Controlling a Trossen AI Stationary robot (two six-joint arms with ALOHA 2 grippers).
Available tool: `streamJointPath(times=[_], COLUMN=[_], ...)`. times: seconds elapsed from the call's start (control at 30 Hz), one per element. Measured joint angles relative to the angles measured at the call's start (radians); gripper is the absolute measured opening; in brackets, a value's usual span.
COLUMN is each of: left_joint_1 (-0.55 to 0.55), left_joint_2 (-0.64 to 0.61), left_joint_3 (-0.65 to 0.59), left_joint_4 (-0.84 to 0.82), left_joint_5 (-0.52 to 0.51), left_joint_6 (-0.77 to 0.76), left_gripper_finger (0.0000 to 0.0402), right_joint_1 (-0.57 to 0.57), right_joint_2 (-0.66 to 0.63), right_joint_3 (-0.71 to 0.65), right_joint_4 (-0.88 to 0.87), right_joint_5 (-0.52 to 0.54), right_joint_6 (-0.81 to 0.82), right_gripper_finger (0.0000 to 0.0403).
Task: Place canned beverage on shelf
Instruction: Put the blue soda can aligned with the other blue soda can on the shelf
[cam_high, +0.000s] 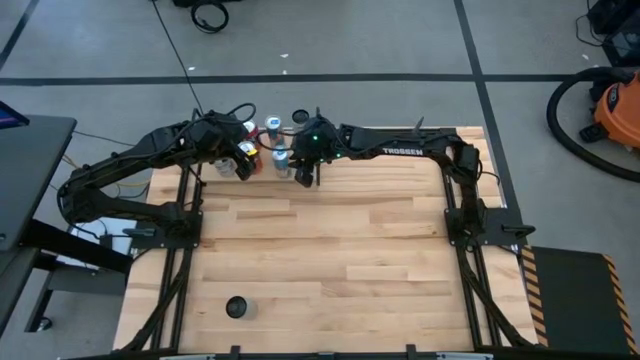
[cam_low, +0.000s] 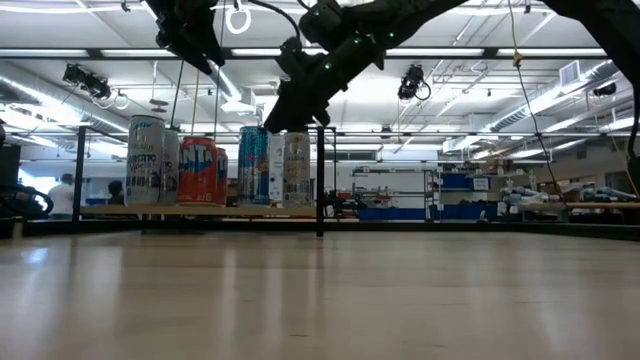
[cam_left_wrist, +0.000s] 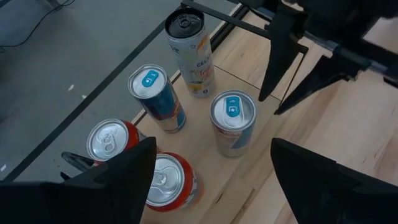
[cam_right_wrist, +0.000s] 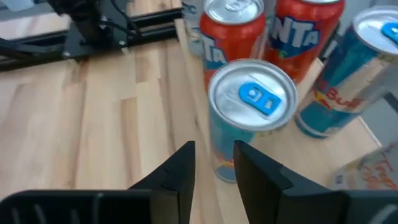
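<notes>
The shelf (cam_left_wrist: 194, 138), a small pale wood panel edged by black rods, stands at the table's far edge (cam_high: 262, 152). Several cans stand upright on it: two red ones (cam_left_wrist: 169, 180), two blue-and-silver ones (cam_left_wrist: 155, 96), and two tall white ones (cam_left_wrist: 191, 53). My left gripper (cam_left_wrist: 211, 155) is open and empty, above the cans (cam_high: 243, 165). My right gripper (cam_right_wrist: 214, 152) is open and empty. It hovers just to the near-right of a blue-and-silver can (cam_right_wrist: 249, 118), which stands on its base on the shelf, clear of the fingers. It also shows in the left wrist view (cam_left_wrist: 231, 121).
In the low view the cans (cam_low: 210, 168) stand in a row on the raised shelf board (cam_low: 200, 210), with both arms above them. A small black round object (cam_high: 236, 307) lies near the table's near left corner. The middle of the tabletop (cam_high: 330, 260) is bare wood.
</notes>
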Motion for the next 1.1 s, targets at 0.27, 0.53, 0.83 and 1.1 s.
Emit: streamJointPath(times=[0.27, 0.53, 0.83, 1.1], left_joint_1=[0.0, 0.0, 0.0, 0.0], left_joint_2=[0.0, 0.0, 0.0, 0.0], left_joint_3=[0.0, 0.0, 0.0, 0.0], left_joint_4=[0.001, 0.001, 0.002, 0.002], left_joint_5=[0.0, 0.0, 0.0, 0.0], left_joint_6=[0.0, 0.001, 0.001, 0.002], left_gripper_finger=[0.0315, 0.0315, 0.0315, 0.0315], right_joint_1=[0.003, -0.003, -0.012, -0.007], right_joint_2=[0.001, 0.001, 0.001, 0.001], right_joint_3=[-0.057, -0.086, -0.136, -0.137], right_joint_4=[0.07, 0.165, 0.254, 0.266], right_joint_5=[0.064, 0.064, 0.064, 0.063], right_joint_6=[0.002, 0.012, 0.036, 0.061], right_gripper_finger=[0.0117, 0.0116, 0.0116, 0.0116])
